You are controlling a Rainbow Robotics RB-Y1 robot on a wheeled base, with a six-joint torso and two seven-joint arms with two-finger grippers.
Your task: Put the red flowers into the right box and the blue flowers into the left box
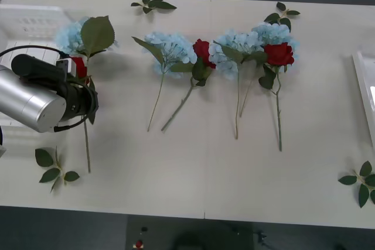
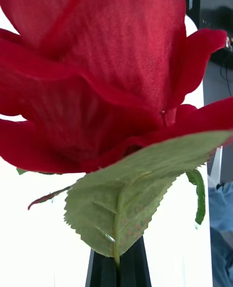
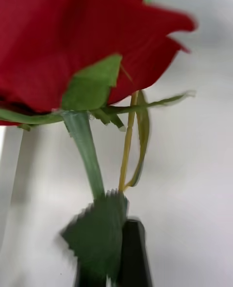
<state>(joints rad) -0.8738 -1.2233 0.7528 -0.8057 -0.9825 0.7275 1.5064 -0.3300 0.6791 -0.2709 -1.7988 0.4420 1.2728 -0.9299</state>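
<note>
Right pincer point(image 2: 118, 267): black fingers pressed together on stem of held rose point(image 2: 97, 64), bloom close above.
Left pincer point(image 3: 128, 254): slightly open and opening, apparently at stem of leftmost rose point(image 1: 79, 67), low over surface point(image 1: 176, 174), touching blue flower point(image 1: 70, 36) beside left box point(image 1: 29, 21).
Step in hand, likely: grip this rose to lift it clear.
Doing it well: close on stem, rise straight, avoid dragging blue cluster's leaf.
Then carry high over the middle row to right box point(image 1: 366, 86), at far edge.
</note>
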